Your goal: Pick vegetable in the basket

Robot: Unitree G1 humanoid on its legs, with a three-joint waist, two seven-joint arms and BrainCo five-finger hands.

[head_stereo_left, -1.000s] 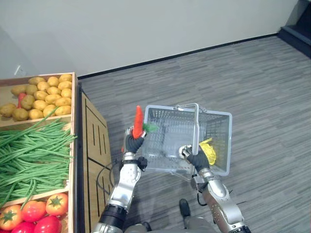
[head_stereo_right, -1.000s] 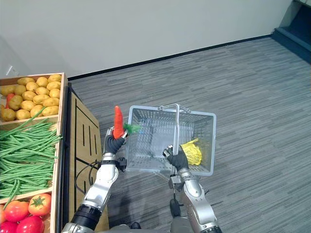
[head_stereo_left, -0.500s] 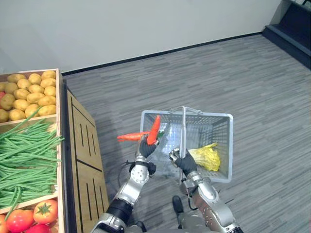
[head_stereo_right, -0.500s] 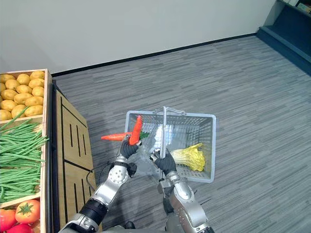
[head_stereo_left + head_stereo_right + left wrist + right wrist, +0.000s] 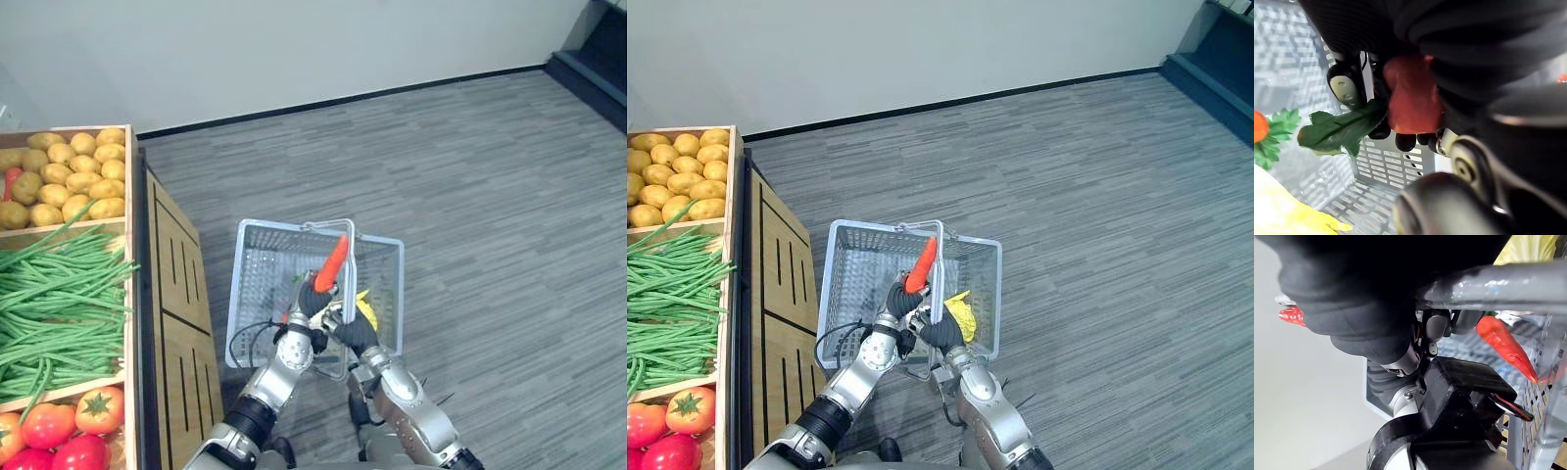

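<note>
**Carrot held over the basket, not yet inside**

At the far left stands a wooden stand (image 5: 171, 294) with potatoes (image 5: 69, 181) at the back, green beans (image 5: 59, 304) in the middle and tomatoes (image 5: 59, 436) nearest the robot. Just beside it, on its right, is the grey mesh basket (image 5: 250, 284).

The left hand (image 5: 312, 296) is raised over the middle of the basket. Its fingers (image 5: 1345, 88) are clenched round the thick end of a carrot (image 5: 333, 262). The carrot points upward and leans a little to the right, with its green leaves hanging below the hand.

A second carrot (image 5: 1501, 343) lies inside the basket.

Right next to the left hand, the right hand (image 5: 350, 331) has its fingers wrapped round the basket's handle (image 5: 1508, 281).

Farther right, against the basket's right wall, lies a yellow leafy vegetable (image 5: 368, 311).
</note>
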